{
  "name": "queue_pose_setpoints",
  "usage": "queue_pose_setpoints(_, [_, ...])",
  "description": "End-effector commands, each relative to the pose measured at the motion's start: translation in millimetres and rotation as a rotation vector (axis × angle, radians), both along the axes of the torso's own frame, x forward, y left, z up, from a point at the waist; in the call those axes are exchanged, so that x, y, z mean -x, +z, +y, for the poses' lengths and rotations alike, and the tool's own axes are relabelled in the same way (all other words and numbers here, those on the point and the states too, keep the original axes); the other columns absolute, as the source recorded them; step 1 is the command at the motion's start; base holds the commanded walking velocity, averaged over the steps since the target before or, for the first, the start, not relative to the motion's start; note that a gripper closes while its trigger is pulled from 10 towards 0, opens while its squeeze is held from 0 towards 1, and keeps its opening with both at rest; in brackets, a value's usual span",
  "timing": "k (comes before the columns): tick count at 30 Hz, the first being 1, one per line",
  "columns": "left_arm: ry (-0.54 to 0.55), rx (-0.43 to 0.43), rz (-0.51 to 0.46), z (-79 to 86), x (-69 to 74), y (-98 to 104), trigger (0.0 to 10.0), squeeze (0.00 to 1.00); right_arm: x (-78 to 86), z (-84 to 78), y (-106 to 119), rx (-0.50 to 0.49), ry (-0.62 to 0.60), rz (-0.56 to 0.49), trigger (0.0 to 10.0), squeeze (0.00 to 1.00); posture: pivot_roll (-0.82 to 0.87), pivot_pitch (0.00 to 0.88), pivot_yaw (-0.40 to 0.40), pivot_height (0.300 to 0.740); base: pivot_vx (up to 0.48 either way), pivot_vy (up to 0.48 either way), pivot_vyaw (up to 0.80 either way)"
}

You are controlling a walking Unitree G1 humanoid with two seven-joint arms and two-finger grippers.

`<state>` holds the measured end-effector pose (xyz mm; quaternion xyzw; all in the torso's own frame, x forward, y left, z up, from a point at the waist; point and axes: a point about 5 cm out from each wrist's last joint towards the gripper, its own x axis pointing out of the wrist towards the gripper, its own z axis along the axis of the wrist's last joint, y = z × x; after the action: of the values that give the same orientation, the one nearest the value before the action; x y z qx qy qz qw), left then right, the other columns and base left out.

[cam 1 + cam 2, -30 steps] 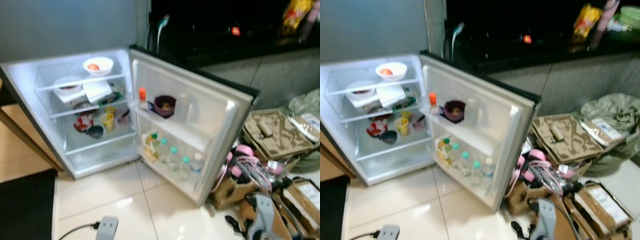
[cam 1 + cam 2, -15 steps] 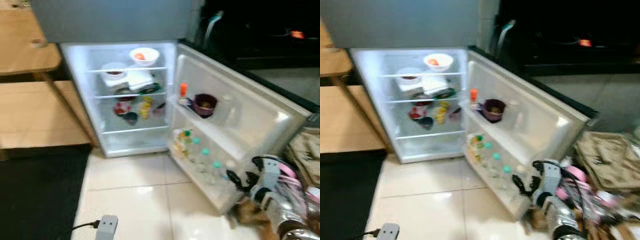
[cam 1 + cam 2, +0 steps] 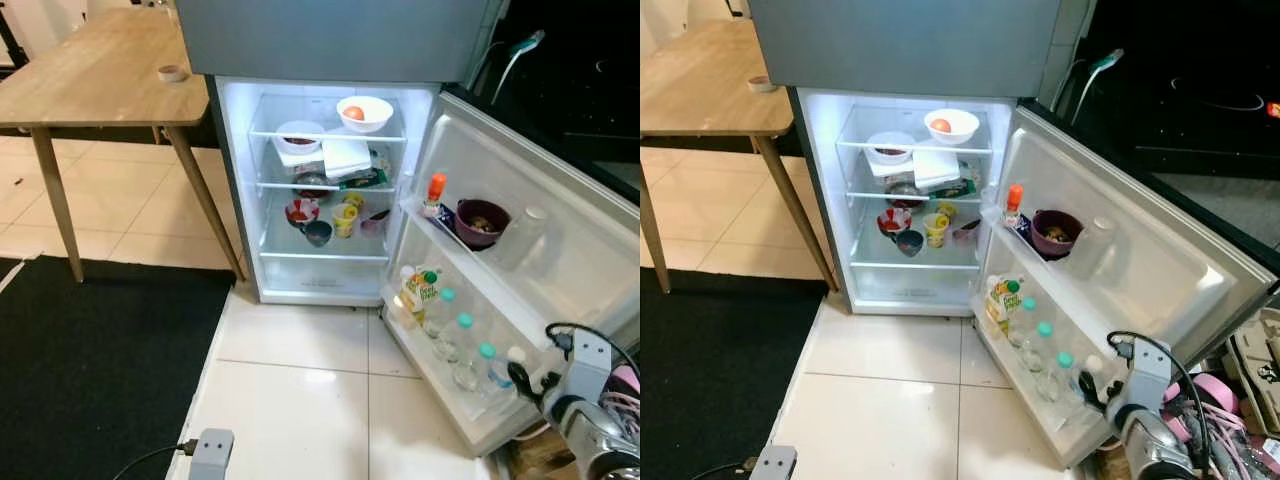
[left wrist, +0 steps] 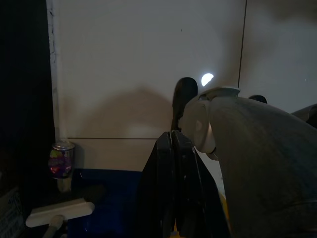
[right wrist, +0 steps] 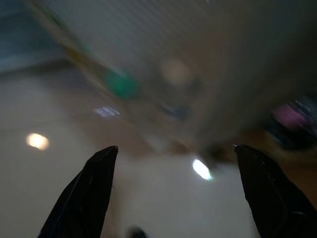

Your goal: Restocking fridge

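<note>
The small fridge (image 3: pixel 240 190) stands open and lit. On its top shelf sits a white bowl (image 3: pixel 364 112) holding an orange fruit, with dishes, cups and packets on the shelves below. The open door (image 3: pixel 570 260) swings out to the right. It carries an orange-capped bottle (image 3: pixel 435 190), a purple bowl (image 3: pixel 480 220), a juice carton (image 3: pixel 420 290) and several water bottles (image 3: pixel 462 335). My right gripper (image 3: pixel 528 378) hangs open and empty by the door's lower outer corner; its view is blurred (image 5: pixel 174 148). My left gripper (image 4: pixel 173 144) hangs idle over pale floor tiles, shut.
A wooden table (image 3: pixel 100 70) stands left of the fridge, with a roll of tape (image 3: pixel 172 72) on it. A black mat (image 3: pixel 90 370) covers the floor at the left. Part of my left arm shows above the tiles. Pink items and boxes (image 3: pixel 1205 400) crowd the right.
The camera has swung left, so the fridge sits in the middle and the table shows. My right arm now shows beside the door's lower corner instead of over the boxes.
</note>
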<state>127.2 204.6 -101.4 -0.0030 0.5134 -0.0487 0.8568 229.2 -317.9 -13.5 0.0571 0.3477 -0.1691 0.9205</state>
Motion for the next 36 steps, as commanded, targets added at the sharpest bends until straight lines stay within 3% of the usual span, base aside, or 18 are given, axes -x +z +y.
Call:
queue_pose_setpoints(1, [-0.005, 0.008, 0.065, -1.8, 16.1, -5.6, 10.0, 0.0, 14.5, -14.9, -2.8, 0.041, -0.079, 0.081, 10.0, 0.0, -0.03, 0.0, -0.058, 0.74, 0.0, 0.0, 0.0])
queue_pose_setpoints(4, [-0.005, 0.008, 0.065, -1.8, 16.1, -5.6, 10.0, 0.0, 15.6, -17.3, -2.1, 0.045, -0.095, 0.081, 10.0, 0.0, -0.03, 0.0, -0.058, 0.74, 0.0, 0.0, 0.0])
queue_pose_setpoints(6, [-0.006, 0.008, 0.065, -1.4, 16.0, -5.5, 10.0, 0.0, 23.2, -38.6, 6.7, 0.12, -0.198, 0.092, 10.0, 0.0, -0.02, 0.0, -0.058, 0.74, 0.0, 0.0, 0.0])
queue_pose_setpoints(8, [-0.006, 0.008, 0.064, -1.0, 16.0, -5.4, 10.0, 0.0, 19.9, -58.2, 24.9, 0.161, -0.324, -0.015, 10.0, 0.0, -0.02, 0.0, -0.057, 0.74, 0.0, 0.0, 0.0])
queue_pose_setpoints(11, [-0.006, 0.008, 0.064, -0.9, 16.0, -5.4, 10.0, 0.0, 16.3, -65.9, 35.0, 0.196, -0.367, -0.065, 10.0, 0.0, -0.02, 0.0, -0.057, 0.74, 0.0, 0.0, 0.0])
queue_pose_setpoints(13, [-0.008, 0.007, 0.063, -0.7, 15.9, -5.3, 10.0, 0.0, 6.0, -75.2, 54.0, 0.237, -0.418, -0.169, 10.0, 0.0, -0.02, 0.0, -0.057, 0.74, 0.0, 0.0, 0.0])
queue_pose_setpoints(14, [-0.008, 0.007, 0.063, -0.7, 15.9, -5.3, 10.0, 0.0, 6.0, -75.2, 54.0, 0.237, -0.418, -0.169, 10.0, 0.0, -0.02, 0.0, -0.057, 0.74, 0.0, 0.0, 0.0])
queue_pose_setpoints(16, [-0.01, 0.006, 0.063, -0.4, 15.7, -5.2, 10.0, 0.0, -12.3, -79.0, 77.7, 0.262, -0.415, -0.29, 10.0, 0.0, -0.02, 0.0, -0.056, 0.74, 0.0, 0.0, 0.0])
queue_pose_setpoints(17, [-0.01, 0.006, 0.063, -0.4, 15.7, -5.2, 10.0, 0.0, -12.3, -79.0, 77.7, 0.262, -0.415, -0.29, 10.0, 0.0, -0.02, 0.0, -0.056, 0.74, 0.0, 0.0, 0.0])
queue_pose_setpoints(21, [-0.007, 0.003, 0.059, -0.4, 15.1, -5.1, 10.0, 0.0, -37.7, -83.6, 116.6, 0.306, -0.416, -0.444, 10.0, 0.0, -0.01, 0.0, -0.061, 0.74, 0.0, 0.0, 0.0])
queue_pose_setpoints(24, [-0.003, 0.004, 0.058, -0.4, 14.9, -5.0, 10.0, 0.0, -42.7, -83.2, 123.8, 0.29, -0.414, -0.486, 10.0, 0.0, -0.01, 0.0, -0.063, 0.74, 0.0, 0.0, 0.0])
queue_pose_setpoints(28, [0.01, 0.01, 0.054, -0.8, 14.3, -4.9, 10.0, 0.0, -74.8, -61.8, 152.4, 0.181, -0.194, -0.688, 10.0, 0.0, -0.01, 0.0, -0.064, 0.74, 0.0, 0.0, 0.0])
queue_pose_setpoints(32, [0.01, 0.012, 0.054, -1.1, 13.8, -4.8, 10.0, 0.0, -84.7, -48.7, 156.1, 0.119, -0.061, -0.731, 10.0, 0.0, -0.01, 0.0, -0.062, 0.74, 0.0, 0.0, 0.0])
queue_pose_setpoints(36, [0.006, 0.012, 0.053, -1.3, 13.2, -4.6, 10.0, 0.0, -95.0, -21.4, 151.4, 0.029, 0.235, -0.731, 10.0, 0.0, -0.01, 0.0, -0.062, 0.74, 0.0, 0.0, 0.0])
